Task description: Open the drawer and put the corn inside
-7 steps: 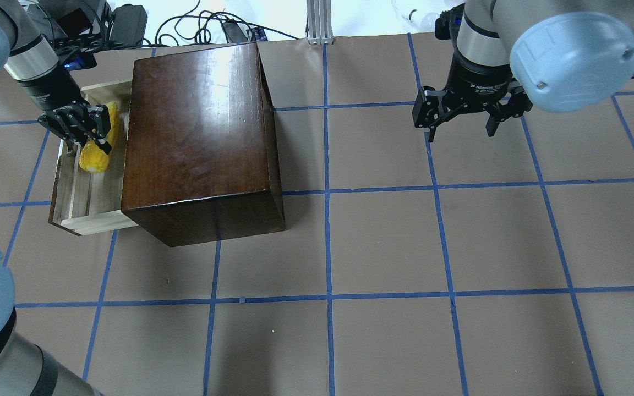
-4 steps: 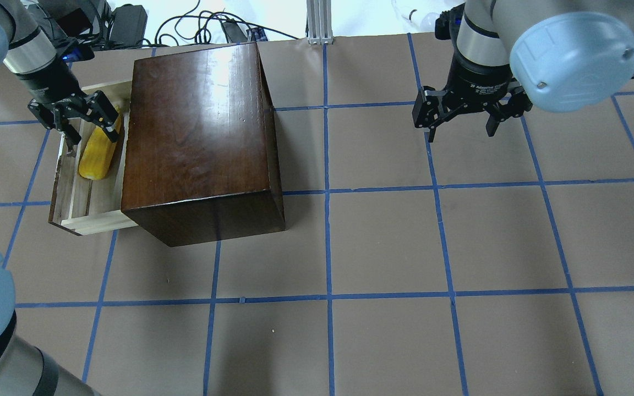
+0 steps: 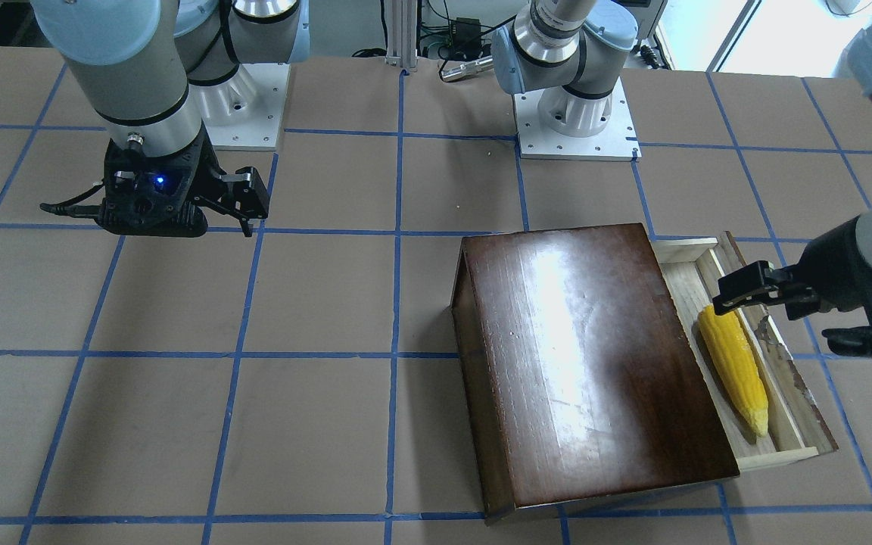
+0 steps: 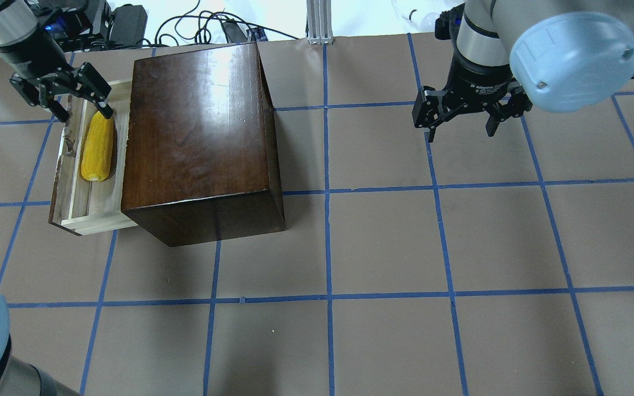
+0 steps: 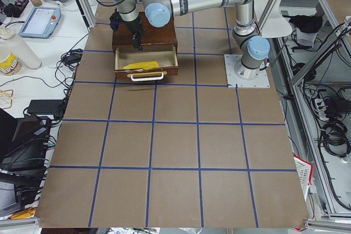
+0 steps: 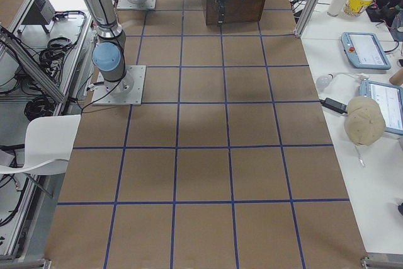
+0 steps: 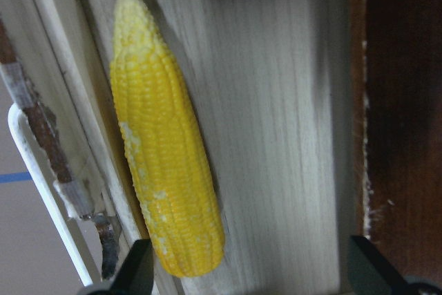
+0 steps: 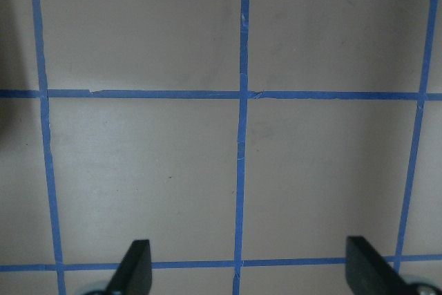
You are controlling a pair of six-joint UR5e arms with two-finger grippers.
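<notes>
A glossy dark-brown box (image 4: pixel 201 137) sits at 10 o'clock on the table (image 4: pixel 383 247) in the overhead view. Its pale wooden drawer (image 4: pixel 97 223) stands out at the box's 9 o'clock side. The left gripper (image 4: pixel 87 114) hangs above the drawer's 12 o'clock end, jaws spread, holding nothing. The right gripper (image 4: pixel 462 133) hovers at 2 o'clock, also spread wide. The corn (image 4: pixel 98 146) lies flat inside the drawer. It is likely light, stiff and grippy, best pinched across its thick middle. It is bright yellow and bumpy, with its tip toward 12 o'clock.
</notes>
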